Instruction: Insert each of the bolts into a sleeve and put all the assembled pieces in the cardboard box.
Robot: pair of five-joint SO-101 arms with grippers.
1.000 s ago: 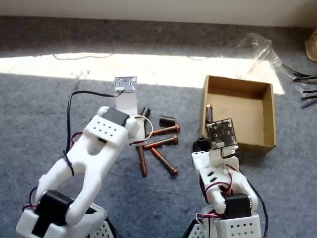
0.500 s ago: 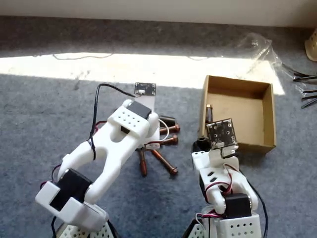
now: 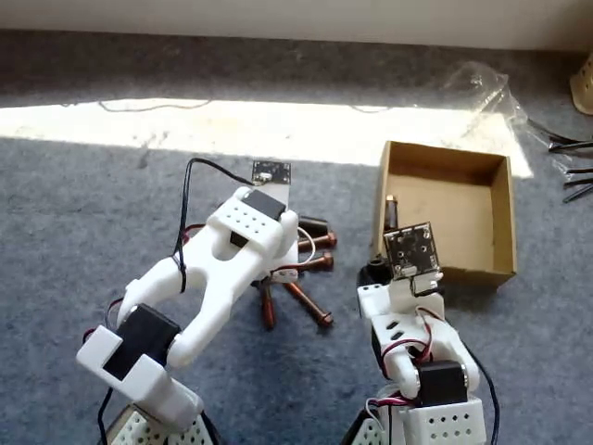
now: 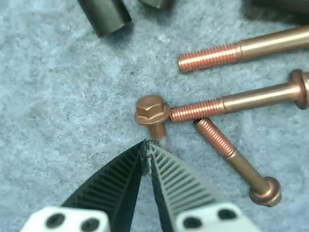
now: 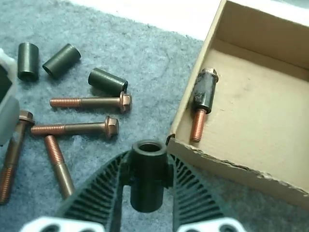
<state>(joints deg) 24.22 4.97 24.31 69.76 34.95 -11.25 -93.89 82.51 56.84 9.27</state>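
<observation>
While the right tool (image 5: 147, 163) clamps a sleeve (image 5: 147, 181), the left tool (image 4: 146, 144) sits closed.

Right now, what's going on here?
The right gripper holds a dark sleeve upright beside the cardboard box, where one assembled piece lies. The left gripper, jaws shut, sits with its tip over the shank of a loose bolt, one of four on the carpet. Three spare sleeves lie close by.
</observation>
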